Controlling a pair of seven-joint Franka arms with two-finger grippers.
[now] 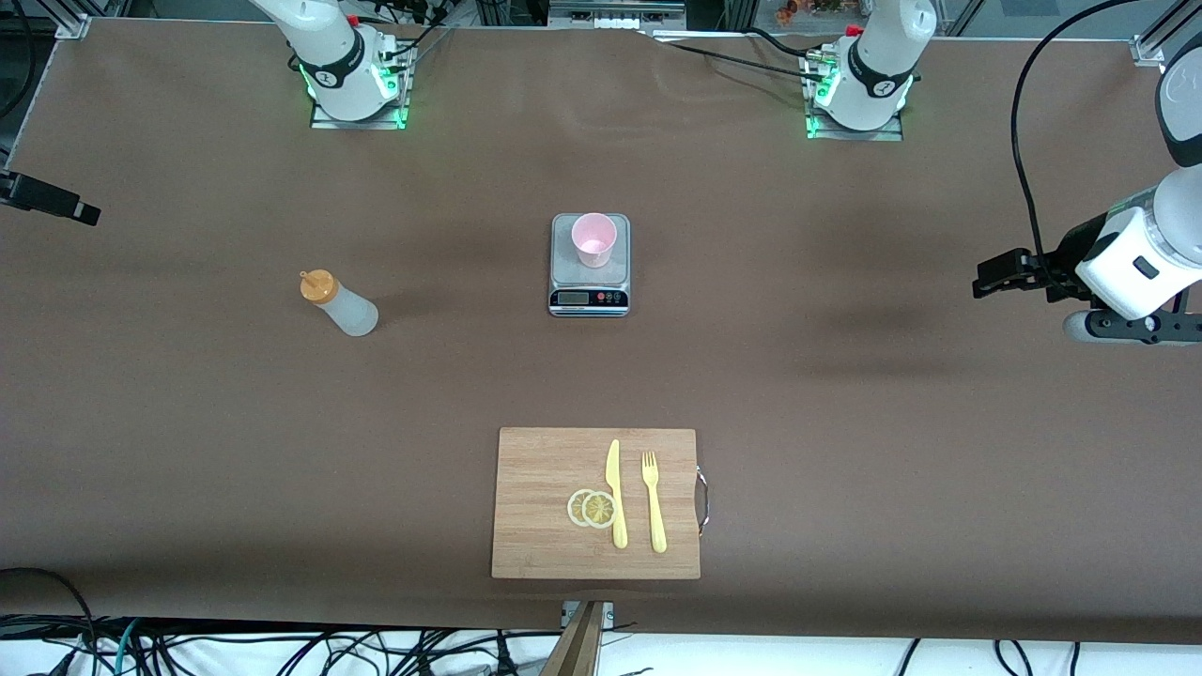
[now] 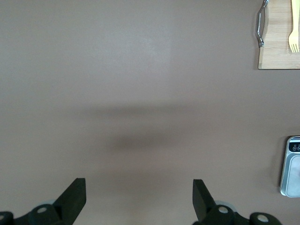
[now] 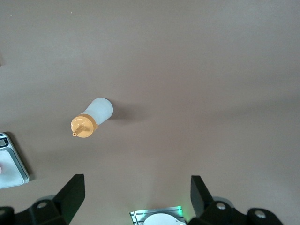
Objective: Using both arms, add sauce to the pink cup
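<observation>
The sauce bottle, whitish with an orange nozzle cap, stands upright on the brown table toward the right arm's end; it also shows in the right wrist view. The pink cup sits upright on the grey kitchen scale at mid-table. My right gripper hangs open high over bare table between its own base and the bottle, touching nothing. My left gripper is open and empty over bare table at the left arm's end, seen in the front view well apart from the scale.
A wooden cutting board lies near the front edge, holding a yellow knife, a yellow fork and two lemon slices. The arm bases stand along the table's edge farthest from the front camera.
</observation>
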